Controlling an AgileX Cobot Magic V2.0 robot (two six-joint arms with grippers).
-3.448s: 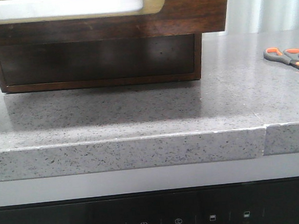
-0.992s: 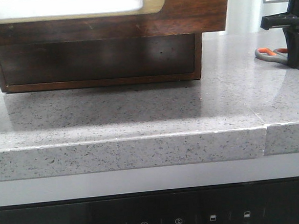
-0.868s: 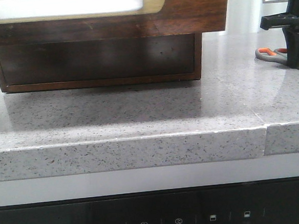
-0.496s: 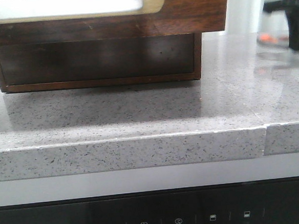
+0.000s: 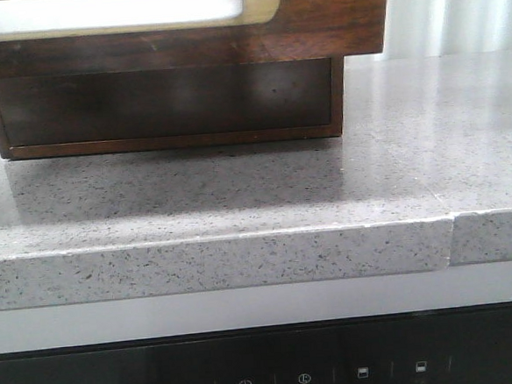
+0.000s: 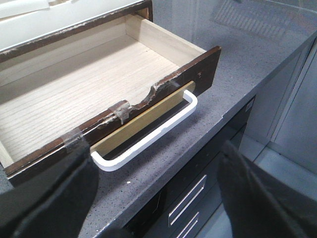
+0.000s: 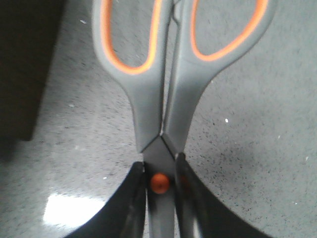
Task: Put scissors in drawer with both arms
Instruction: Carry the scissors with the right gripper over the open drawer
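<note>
Right fingers (image 7: 159, 208): clamped on the scissors (image 7: 163, 94) at the orange pivot, loops pointing away; the pair appears lifted off the grey desk (image 7: 257, 163).
Left fingers (image 6: 148, 198): spread wide, holding nothing, hanging just in front of the white handle (image 6: 148, 136).
Drawer (image 6: 163, 89): pulled open, pale wooden floor bare.
Front view: drawer front (image 5: 332, 20) overhangs the desk; neither arm visible.
Progress: 2 steps look done, opening and pickup; carrying, release into the drawer, probably closing, remain.

One scissors (image 7: 163, 94), one drawer (image 6: 99, 99), one countertop (image 5: 238, 193), two end effectors (image 6: 158, 198) (image 7: 161, 198).
</note>
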